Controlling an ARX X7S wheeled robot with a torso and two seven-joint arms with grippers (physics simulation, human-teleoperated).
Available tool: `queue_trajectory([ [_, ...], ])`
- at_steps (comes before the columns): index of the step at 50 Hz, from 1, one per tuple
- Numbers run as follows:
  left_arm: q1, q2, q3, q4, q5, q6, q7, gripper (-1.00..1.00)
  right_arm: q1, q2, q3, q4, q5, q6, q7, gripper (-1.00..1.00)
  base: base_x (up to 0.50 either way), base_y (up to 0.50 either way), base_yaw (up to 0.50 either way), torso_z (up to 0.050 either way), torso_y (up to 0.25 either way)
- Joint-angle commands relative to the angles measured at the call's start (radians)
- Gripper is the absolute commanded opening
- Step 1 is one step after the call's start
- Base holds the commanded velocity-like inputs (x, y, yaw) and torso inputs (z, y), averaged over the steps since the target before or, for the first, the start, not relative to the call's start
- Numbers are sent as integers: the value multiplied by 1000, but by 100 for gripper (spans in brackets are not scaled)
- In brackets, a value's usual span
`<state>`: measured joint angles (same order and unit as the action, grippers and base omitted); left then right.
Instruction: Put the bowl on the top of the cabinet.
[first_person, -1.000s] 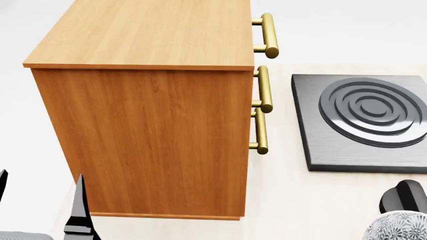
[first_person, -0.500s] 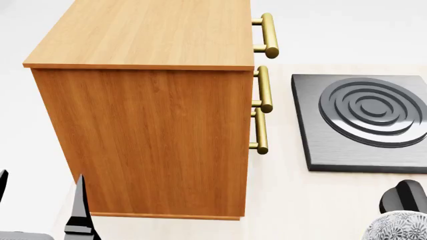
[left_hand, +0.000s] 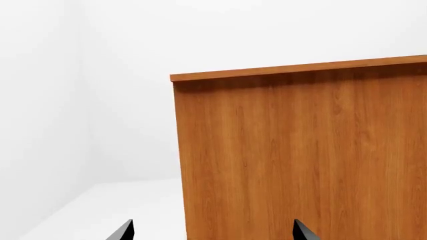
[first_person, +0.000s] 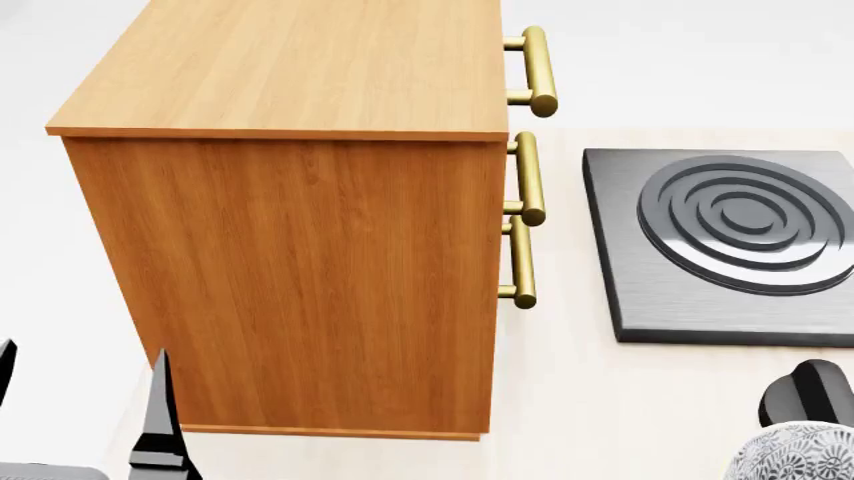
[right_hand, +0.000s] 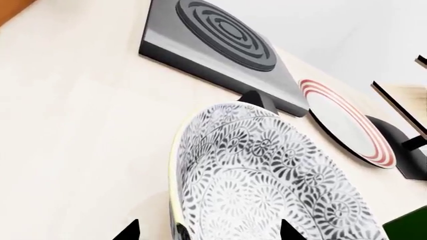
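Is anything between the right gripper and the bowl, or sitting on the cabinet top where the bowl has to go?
Nothing visible. In the right wrist view the bowl lies directly ahead of the right gripper, with no object between. The top of the cabinet is bare in the head view.

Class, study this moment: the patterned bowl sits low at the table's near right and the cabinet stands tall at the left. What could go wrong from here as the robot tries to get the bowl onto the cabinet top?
1. The right gripper straddles the bowl near its rim; a shallow grip might slip.
2. The cabinet is tall, so a low lift could knock the bowl against its side or its brass handles.
3. The hob and red-rimmed plate lie close by; a wide swing could clip them.
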<state>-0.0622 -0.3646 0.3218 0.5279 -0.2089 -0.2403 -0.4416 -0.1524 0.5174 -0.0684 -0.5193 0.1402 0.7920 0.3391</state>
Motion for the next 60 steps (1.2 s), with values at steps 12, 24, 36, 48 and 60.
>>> queue_trajectory([
  [12, 1, -5, 3, 3, -3, 1, -7, 100, -7, 9, -5, -32, 7, 8, 7, -100, 0, 0, 0, 0, 0],
  [24, 2, -8, 4, 5, -5, 1, -11, 100, 66, 28, -2, -177, 23, 131, 8, -100, 0, 0, 0, 0, 0],
  [36, 8, -13, 7, 15, -4, -1, -16, 100, 385, 32, 21, -419, 133, 534, -42, -100, 0, 0, 0, 0, 0],
  [48, 4, -13, 13, 11, -5, -4, -18, 100, 817, 144, 73, -368, 818, 778, 350, -100, 0, 0, 0, 0, 0],
  [60, 2, -13, 21, 8, -3, -2, -20, 100, 1254, 193, -159, -64, 1492, 756, 843, -100, 0, 0, 0, 0, 0],
])
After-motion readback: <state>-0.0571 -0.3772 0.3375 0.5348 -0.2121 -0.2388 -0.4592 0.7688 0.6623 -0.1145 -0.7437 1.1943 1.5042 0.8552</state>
